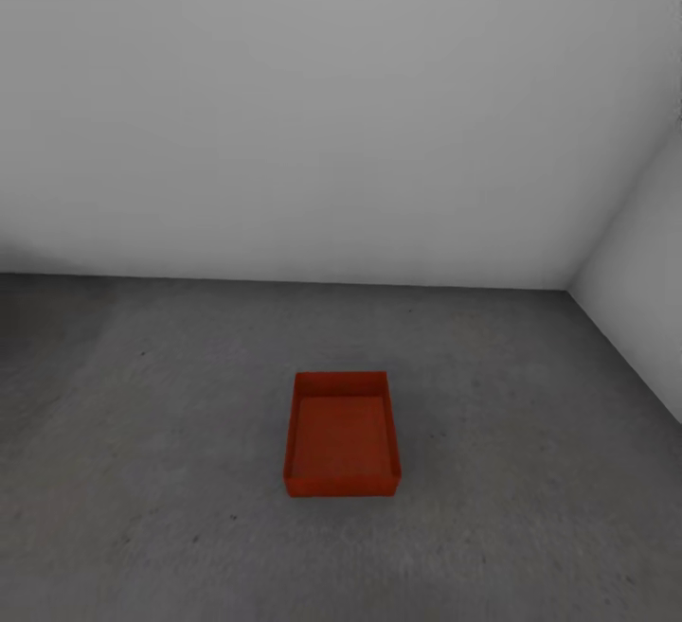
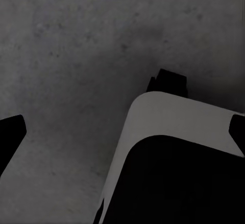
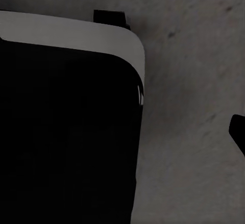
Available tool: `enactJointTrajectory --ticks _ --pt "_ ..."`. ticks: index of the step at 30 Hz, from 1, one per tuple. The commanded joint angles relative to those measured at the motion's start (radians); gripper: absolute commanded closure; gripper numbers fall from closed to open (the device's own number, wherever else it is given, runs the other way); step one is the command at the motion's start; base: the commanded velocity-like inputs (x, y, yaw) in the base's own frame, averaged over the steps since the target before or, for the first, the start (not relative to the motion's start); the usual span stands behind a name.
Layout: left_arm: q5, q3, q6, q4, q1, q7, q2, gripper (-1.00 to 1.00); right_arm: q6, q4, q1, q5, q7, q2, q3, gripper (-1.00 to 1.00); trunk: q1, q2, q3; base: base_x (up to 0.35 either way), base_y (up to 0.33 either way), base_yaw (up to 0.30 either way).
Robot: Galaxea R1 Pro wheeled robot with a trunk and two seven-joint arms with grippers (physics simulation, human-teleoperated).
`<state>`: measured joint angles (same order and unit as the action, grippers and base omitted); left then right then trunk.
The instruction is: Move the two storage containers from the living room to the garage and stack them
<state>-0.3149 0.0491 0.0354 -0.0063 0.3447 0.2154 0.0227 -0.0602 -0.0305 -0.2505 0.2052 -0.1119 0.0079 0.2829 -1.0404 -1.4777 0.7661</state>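
Already one red bin point(image 1: 342, 435) sits open side up on the grey garage floor point(image 1: 142, 470), well clear of the walls, ready as the base for stacking. Both wrist views look down past the robot's base point(image 2: 168, 132); whether either pincer is spread, I cannot tell.

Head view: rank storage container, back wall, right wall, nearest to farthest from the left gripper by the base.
1. storage container, on the floor straight ahead.
2-3. right wall and back wall, both beyond it; too close to call.
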Motion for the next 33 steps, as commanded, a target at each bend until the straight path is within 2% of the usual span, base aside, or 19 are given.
enactJointTrajectory --ticks 1,4,9,17,33 --pt "-0.009 0.006 0.003 0.001 0.000 0.002 0.000 -1.00 -0.020 -0.003 0.006 0.010 -0.002 0.001 0.009 -1.00 0.000 0.000 -0.001 -0.002 0.001 0.000" --pt "-0.006 0.006 0.003 0.001 0.000 0.002 0.000 -1.00 -0.057 -0.003 0.029 0.009 -0.001 0.002 0.009 -1.00 0.000 0.000 -0.004 0.000 0.000 0.000" --pt "-0.007 0.006 0.003 0.001 0.000 0.002 0.000 -1.00 -0.062 -0.003 0.041 0.007 0.007 0.006 0.009 -1.00 0.000 0.000 -0.010 0.000 0.000 0.000" --pt "-0.006 0.006 0.003 0.002 0.000 0.002 0.000 -1.00 -0.063 -0.003 0.049 0.006 0.059 0.007 0.009 -1.00 0.000 0.000 -0.022 0.000 0.000 0.000" --pt "-0.006 0.006 0.003 0.002 0.000 0.002 0.000 -1.00 -0.064 -0.003 0.050 0.006 0.064 0.007 0.009 -1.00 0.000 0.000 -0.049 0.000 0.000 0.000"
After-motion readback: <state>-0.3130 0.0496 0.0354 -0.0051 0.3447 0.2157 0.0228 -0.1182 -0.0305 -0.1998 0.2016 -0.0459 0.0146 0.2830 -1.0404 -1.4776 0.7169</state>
